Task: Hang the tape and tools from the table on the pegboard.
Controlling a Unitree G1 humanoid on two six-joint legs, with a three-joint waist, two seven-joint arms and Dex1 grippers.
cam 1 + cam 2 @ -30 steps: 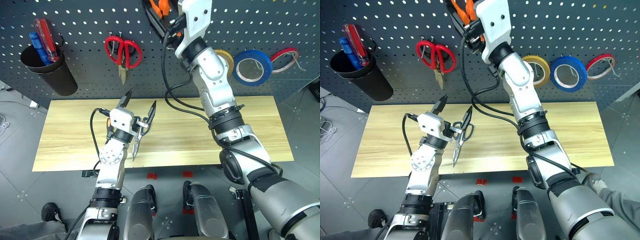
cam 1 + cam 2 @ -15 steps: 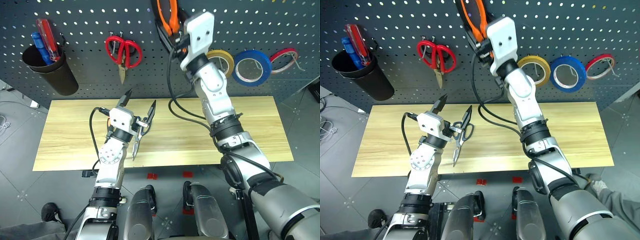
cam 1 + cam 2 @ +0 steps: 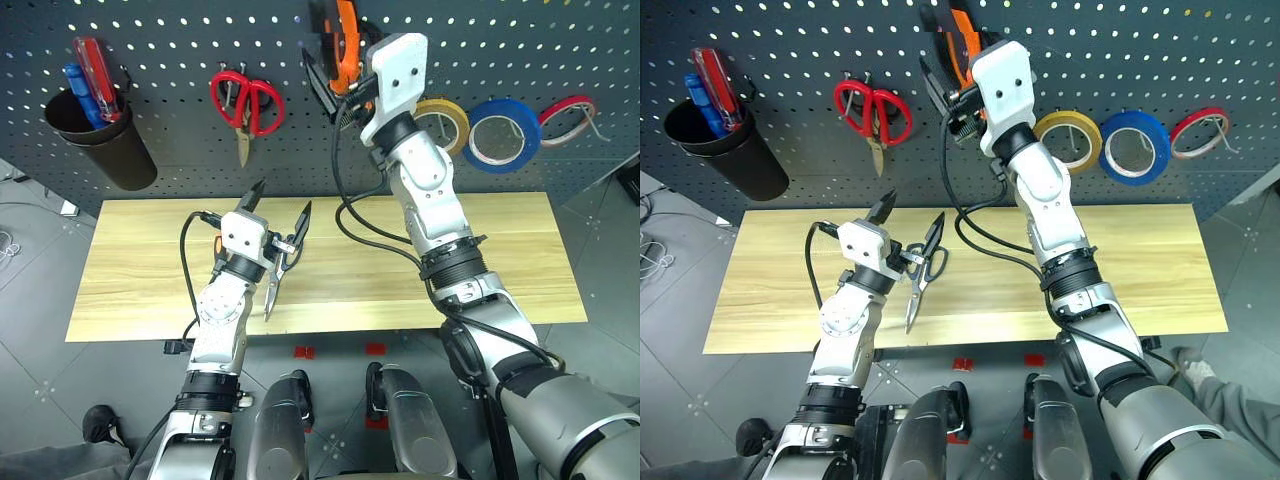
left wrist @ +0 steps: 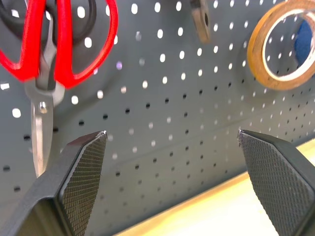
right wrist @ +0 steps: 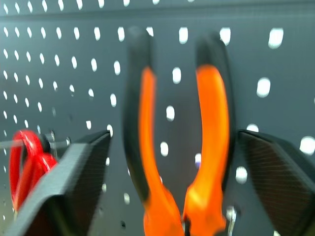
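Matt dark grey pegboard (image 3: 180, 150), looked like painted sheet metal, punched all over with small round holes. Pale wood planks on the surface (image 3: 500, 260), smooth, faint grain, low sheen. Pliers (image 5: 179, 147) with orange and black arms, rubbery-looking, slight gloss on the orange. Red-looped scissors (image 3: 245, 100): shiny red plastic loops, dull steel blades. Steel scissors with black finger loops (image 3: 920, 275): bright bare metal blades. Yellow-tan tape (image 4: 280, 46), semi-clear, glossy film. Blue tape roll (image 3: 505, 133), smoother and more opaque. Black cup (image 3: 100, 140), matt plastic. Left pincer (image 4: 172, 162) fingers (image 4: 81, 167) black with a fine diamond-knurled, matt texture; same rough pattern on right pincer (image 5: 172, 162) fingers (image 5: 275, 167).
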